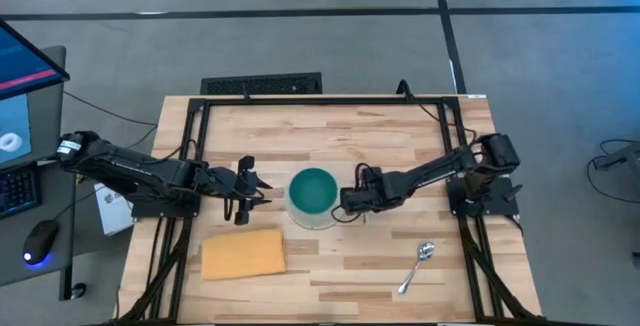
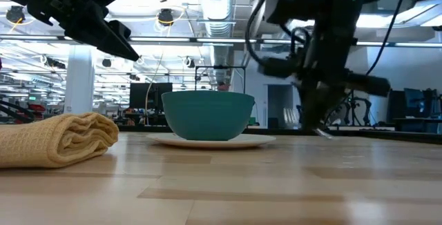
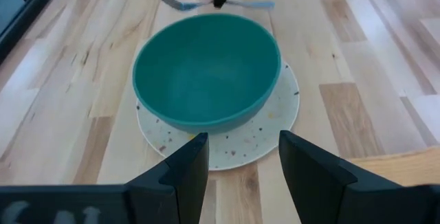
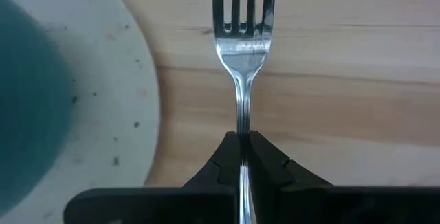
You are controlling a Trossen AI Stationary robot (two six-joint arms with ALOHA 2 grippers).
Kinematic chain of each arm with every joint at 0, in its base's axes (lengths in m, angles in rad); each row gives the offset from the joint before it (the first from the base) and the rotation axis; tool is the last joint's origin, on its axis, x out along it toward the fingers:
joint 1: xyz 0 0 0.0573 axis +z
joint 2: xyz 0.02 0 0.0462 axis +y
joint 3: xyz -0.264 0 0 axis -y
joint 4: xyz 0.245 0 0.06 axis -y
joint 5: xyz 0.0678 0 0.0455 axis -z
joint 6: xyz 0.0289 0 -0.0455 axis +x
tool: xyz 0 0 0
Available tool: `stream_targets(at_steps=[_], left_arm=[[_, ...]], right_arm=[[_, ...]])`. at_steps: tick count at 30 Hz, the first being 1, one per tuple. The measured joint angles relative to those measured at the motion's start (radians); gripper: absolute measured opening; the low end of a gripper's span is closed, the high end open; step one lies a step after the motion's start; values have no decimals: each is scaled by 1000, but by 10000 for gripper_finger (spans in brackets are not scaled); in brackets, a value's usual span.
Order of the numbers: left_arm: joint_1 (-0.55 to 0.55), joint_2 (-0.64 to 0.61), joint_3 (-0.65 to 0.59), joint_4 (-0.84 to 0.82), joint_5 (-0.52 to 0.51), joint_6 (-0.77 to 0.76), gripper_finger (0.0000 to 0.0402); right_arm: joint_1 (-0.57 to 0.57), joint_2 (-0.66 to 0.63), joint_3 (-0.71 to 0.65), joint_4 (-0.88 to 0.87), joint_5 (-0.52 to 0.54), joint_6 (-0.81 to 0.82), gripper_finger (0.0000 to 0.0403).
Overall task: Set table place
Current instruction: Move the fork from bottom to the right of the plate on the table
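A teal bowl (image 1: pixel 313 192) stands on a pale speckled plate (image 3: pixel 268 131) in the middle of the pale wooden tabletop (image 1: pixel 400 141). My right gripper (image 1: pixel 350 203) is just right of the plate, shut on a metal fork (image 4: pixel 244 45). The fork also shows beyond the bowl in the left wrist view (image 3: pixel 180 1). My left gripper (image 3: pixel 242 162) is open and empty. It hangs above the table left of the bowl (image 1: pixel 245 191), fingers pointed toward it. My right gripper pinches the fork's handle (image 4: pixel 243 124) between its two fingers, some way behind the tines. The fingers come from above, slanting down from the table's right side. The fork lies level beside the plate's right rim. I cannot tell whether it touches the table.
A folded yellow-orange cloth (image 1: pixel 243 254) lies near the front edge, left of the plate. A spoon (image 1: pixel 415 266) lies at the front right. Black frame rails (image 1: pixel 330 101) run along the table's far and side edges.
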Motion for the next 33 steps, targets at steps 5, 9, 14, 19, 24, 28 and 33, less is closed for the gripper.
stream_targets(at_steps=[5,9,14,19,24,28,33], left_arm=[[0,-3,0,-10,0,0,169],[0,-3,0,-23,1,-8,169],[0,-3,0,-27,14,-14,169],[0,-3,0,-38,18,-15,169],[0,-3,0,-39,18,-17,169],[0,-3,0,-39,18,-18,169],[0,-3,0,-40,18,-20,169]], right_arm=[[-24,42,1,11,-15,1,33],[-48,87,1,49,-20,-18,33],[-56,110,4,59,-25,-33,34],[-55,108,3,59,-30,-9,57],[-44,106,2,64,-30,-9,67],[-44,106,2,64,-32,22,69],[-44,106,1,65,-35,25,70]])
